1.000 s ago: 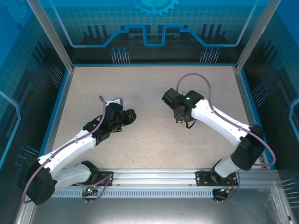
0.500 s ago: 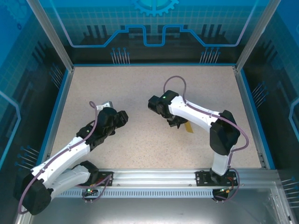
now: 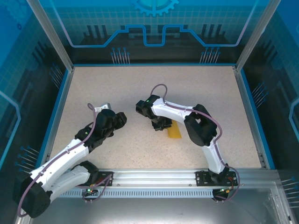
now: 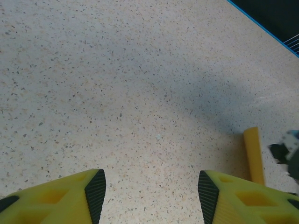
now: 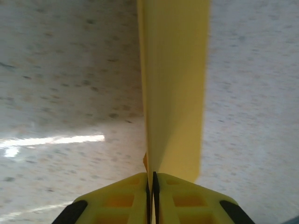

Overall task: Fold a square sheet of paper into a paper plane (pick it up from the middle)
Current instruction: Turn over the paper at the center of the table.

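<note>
- Table [image 3: 93, 84]: carries both arms, which reach in from its near edge.
- Left gripper [image 3: 119, 118]: left of centre, over bare table top, nothing between its jaws.
- Right gripper [image 3: 160, 126]: at table centre, to the right of the left gripper and near it.
- Paper [image 3: 174, 133]: at table centre, one end between the right gripper's jaws, the rest running ahead of them toward the near right; apart from the left gripper.

Bright, even light; right wrist view blurred, glare streaking tabletop [image 5: 51, 140].
</note>
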You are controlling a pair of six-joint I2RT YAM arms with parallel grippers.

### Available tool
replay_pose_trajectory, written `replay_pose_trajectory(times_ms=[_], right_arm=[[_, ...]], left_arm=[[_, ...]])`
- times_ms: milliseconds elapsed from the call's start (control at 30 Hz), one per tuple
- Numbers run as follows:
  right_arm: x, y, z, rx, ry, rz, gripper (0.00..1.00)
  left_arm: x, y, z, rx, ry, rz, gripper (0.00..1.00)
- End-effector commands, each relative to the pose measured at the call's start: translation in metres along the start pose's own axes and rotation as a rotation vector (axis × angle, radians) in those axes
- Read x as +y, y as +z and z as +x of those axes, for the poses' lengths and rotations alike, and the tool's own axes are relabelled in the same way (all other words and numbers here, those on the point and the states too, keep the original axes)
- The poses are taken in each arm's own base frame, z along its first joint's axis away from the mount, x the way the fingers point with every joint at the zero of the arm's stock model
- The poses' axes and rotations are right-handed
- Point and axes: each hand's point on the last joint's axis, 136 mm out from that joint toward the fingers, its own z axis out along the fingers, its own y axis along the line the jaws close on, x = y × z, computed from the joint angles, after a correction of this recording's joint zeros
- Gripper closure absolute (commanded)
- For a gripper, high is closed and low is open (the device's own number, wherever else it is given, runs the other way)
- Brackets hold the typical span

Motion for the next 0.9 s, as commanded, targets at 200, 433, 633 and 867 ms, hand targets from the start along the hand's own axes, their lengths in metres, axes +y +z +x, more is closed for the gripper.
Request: replay_pose_trajectory(times_ms=[200,433,633,867], right_arm=[[0.062,-0.005,-0.013,0.028,0.049,-0.333,0.81],[0.065,-0.037,-0.023,-0.053,0.145,-0.69,0.67],[0.041,-0.054,-0.02,-0.135,0.179,-0.881,0.61],[0.038,-0.024,-0.003,-0.086,0.228,-0.991,0.78]], left_arm=[[0.007,-0.002,0.001,0.009,0.01,-0.015,0.37],[-0.011,0.004,0.01,0.084,0.045,0.049,0.33],[-0.035,0.015,0.021,0.184,0.079,0.126,0.31],[-0.065,0.034,0.043,0.343,0.08,0.212,0.32]])
